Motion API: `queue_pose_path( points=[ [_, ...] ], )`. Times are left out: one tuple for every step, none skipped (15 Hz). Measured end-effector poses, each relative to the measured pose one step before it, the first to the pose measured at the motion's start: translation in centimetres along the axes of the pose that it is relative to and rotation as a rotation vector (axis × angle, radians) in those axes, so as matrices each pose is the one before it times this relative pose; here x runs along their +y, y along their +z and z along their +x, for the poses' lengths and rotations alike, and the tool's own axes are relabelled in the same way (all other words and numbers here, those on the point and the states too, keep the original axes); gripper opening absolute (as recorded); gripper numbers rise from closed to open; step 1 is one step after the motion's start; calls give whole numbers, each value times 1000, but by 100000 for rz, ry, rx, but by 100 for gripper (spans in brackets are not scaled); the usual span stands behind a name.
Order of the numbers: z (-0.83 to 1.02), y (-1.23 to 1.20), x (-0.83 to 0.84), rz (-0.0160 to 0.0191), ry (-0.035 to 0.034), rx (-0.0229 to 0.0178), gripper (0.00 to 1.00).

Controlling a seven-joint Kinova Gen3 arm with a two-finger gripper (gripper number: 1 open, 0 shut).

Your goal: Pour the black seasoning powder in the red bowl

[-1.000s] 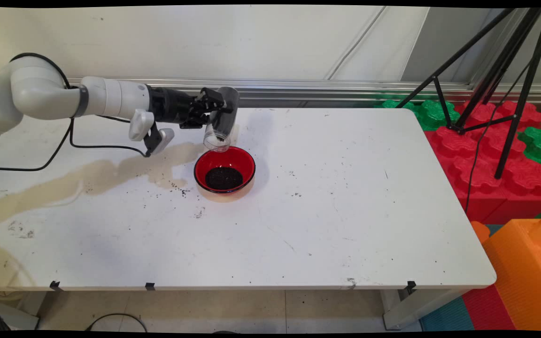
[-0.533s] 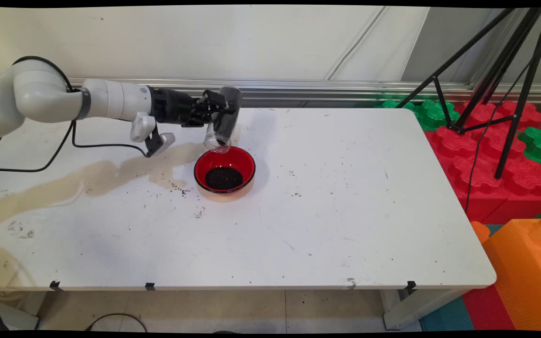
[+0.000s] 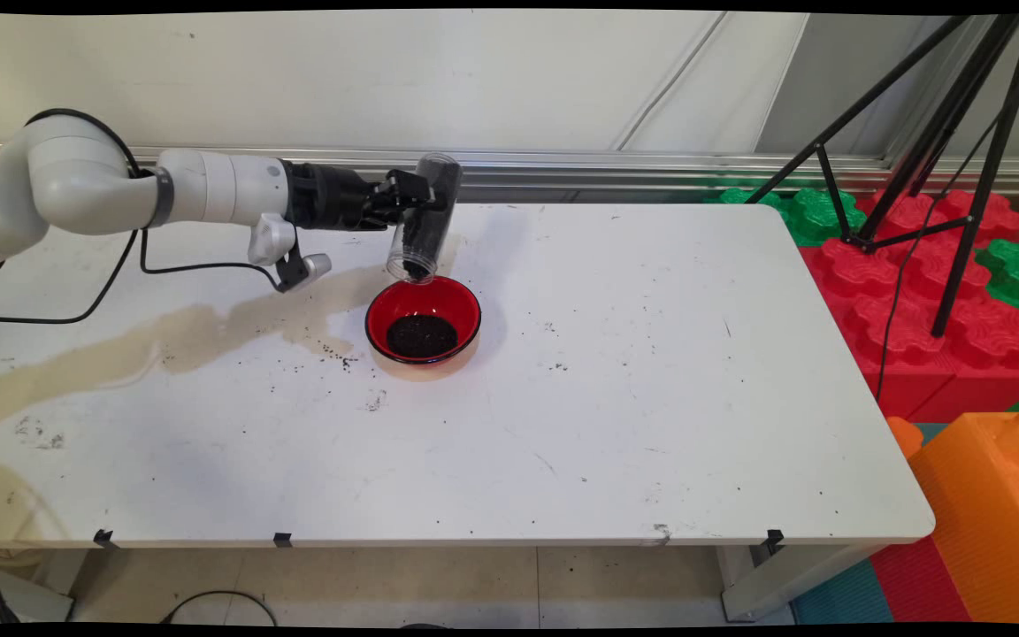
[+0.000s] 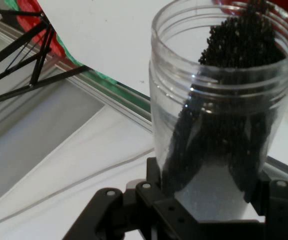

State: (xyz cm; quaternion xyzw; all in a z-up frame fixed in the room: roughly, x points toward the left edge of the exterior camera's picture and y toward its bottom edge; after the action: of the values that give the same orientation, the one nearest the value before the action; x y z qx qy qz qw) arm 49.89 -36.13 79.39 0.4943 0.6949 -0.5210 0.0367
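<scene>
My gripper (image 3: 417, 205) is shut on a clear plastic jar (image 3: 425, 221) that is tipped mouth-down over the far rim of a red bowl (image 3: 399, 305). Small black grains lie along the jar's lower side and reach its mouth (image 3: 410, 267). The bowl holds a dark heap of the same grains (image 3: 422, 336) at its bottom. In the hand view the jar (image 4: 219, 120) fills the right half of the frame, grains (image 4: 239, 45) banked up to its threaded rim, with the black linkage clamped round its base.
The arm's tan shadow and scattered black grains (image 3: 333, 354) mark the white table (image 3: 651, 398) left of the bowl. Black cables (image 3: 120, 274) hang from the arm. Tripod legs (image 3: 916, 133) and red, green and orange foam blocks (image 3: 943, 301) stand off the right edge.
The jar has tipped further and shifted slightly right and up; the grains inside have slid down to its mouth over the bowl.
</scene>
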Motion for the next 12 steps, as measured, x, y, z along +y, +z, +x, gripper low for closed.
queue_pose_path(
  points=[
    [9,-21,-31,153,549,-140,0],
    [7,-40,-34,187,771,-243,0],
    [11,-32,-23,133,466,-132,0],
    [17,-56,-37,169,686,-181,0],
    [10,-37,-35,146,477,-155,0],
    [19,-54,-49,192,676,-191,0],
    [26,-71,-61,230,739,-189,0],
    [16,-73,-55,223,715,-228,0],
    [23,-63,-51,184,574,-147,0],
    [20,-80,-60,239,663,-181,0],
    [20,-79,-55,248,673,-186,0],
    [6,-64,-49,190,620,-162,0]
  ],
)
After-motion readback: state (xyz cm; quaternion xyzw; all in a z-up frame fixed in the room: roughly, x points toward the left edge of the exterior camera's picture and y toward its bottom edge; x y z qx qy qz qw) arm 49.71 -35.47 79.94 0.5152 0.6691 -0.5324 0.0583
